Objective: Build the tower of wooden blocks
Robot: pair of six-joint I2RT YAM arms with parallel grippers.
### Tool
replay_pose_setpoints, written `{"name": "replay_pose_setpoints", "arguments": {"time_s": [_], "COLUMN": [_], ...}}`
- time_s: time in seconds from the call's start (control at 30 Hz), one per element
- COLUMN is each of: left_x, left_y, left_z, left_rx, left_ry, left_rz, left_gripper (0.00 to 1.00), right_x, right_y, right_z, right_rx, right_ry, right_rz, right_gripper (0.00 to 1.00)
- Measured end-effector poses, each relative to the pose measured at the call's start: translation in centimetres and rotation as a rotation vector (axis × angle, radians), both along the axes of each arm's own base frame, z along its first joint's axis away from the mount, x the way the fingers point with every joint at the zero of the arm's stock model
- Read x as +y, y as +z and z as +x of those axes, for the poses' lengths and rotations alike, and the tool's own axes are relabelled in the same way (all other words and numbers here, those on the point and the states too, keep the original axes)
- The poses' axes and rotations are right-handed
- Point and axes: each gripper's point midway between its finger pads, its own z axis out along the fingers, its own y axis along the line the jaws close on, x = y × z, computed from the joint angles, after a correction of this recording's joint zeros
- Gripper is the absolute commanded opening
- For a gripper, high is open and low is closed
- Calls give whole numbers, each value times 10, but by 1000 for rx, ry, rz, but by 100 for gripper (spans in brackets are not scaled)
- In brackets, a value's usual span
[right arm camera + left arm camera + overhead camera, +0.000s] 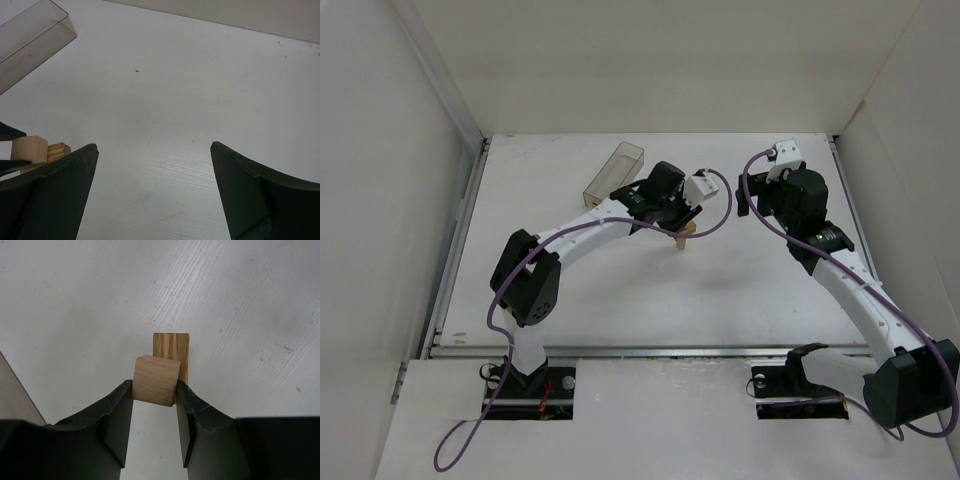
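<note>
While the overhead view buries the wood under the left wrist, showing only a tan sliver of the wood block tower (683, 238) near the middle of the white table (620, 300), the left wrist camera gives it plainly. The left gripper (155, 392) is partly closed and pinches a pale block (156, 379) by its sides, right in front of a grainier block (172, 346) standing on the table. Whether the two touch, I cannot tell. The right gripper (153, 147) hangs off to the right, jaws spread wide, holding nothing. Its camera catches the blocks at its left edge, half cut off. The clear plastic box (615, 172) lies beyond the left gripper, and its contents are hard to make out.
</note>
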Motion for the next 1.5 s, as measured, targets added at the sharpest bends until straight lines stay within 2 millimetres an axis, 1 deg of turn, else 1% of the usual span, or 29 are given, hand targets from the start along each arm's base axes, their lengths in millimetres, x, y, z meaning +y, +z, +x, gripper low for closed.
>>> {"name": "replay_pose_setpoints", "arguments": {"time_s": [0.27,0.43,0.97,1.1,1.2,1.23,1.27,1.37,1.4,1.47,1.5], "left_x": [-6,-9,-1,2,6,7,9,22,27,37,42], "left_y": [0,2,0,7,20,27,32,52,58,70,74], "left_z": [-6,-6,1,4,7,8,10,16,18,22,24], "left_rx": [5,-2,-27,-34,-45,-52,-60,-85,-94,-117,-126], "left_ry": [-4,0,43,68,93,102,111,155,169,202,216], "left_rz": [-6,-13,16,24,12,6,0,-16,-23,-30,-34], "left_gripper": [0,0,0,0,0,0,0,0,0,0,0], "right_x": [0,0,0,1,2,3,4,12,15,22,27], "right_y": [0,0,1,7,8,5,0,-25,-36,-66,-90], "right_z": [0,0,-1,-5,-15,-18,-21,-32,-36,-47,-58], "right_rx": [0,0,-3,-19,-49,-50,-51,-22,-9,33,65], "right_ry": [0,0,1,2,11,14,16,35,43,66,83], "right_rz": [0,0,1,21,66,83,105,184,206,249,275], "right_gripper": [100,100,100,100,99,97,93,86,84,82,81]}}
